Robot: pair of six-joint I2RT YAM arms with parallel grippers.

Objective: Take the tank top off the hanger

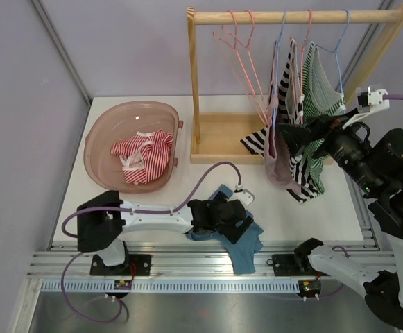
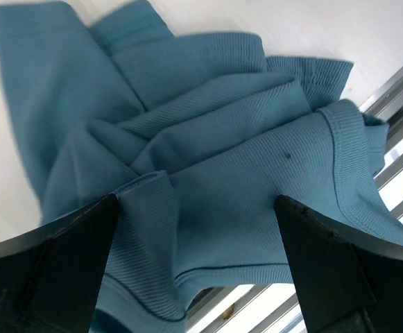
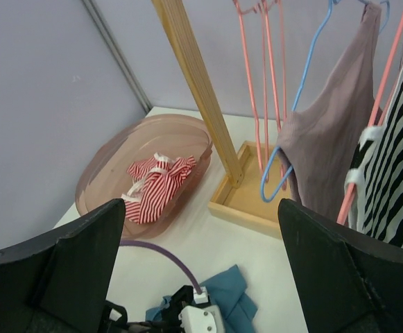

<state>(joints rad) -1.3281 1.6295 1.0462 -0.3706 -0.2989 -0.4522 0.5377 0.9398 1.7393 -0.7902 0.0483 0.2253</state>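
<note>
The mauve tank top (image 1: 279, 163) hangs on a blue hanger (image 3: 305, 69) toward the table's (image 1: 312, 215) 2 o'clock. The right tool (image 1: 288, 135) is spread wide and empty at the top's 3 o'clock. The left tool (image 2: 198, 208), also wide, is over a blue garment (image 2: 222, 139) at 6 o'clock.

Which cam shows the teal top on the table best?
Left wrist: the teal top fills the frame, folds clear. Top external shows it partly under the left arm; right wrist catches only a corner.
</note>
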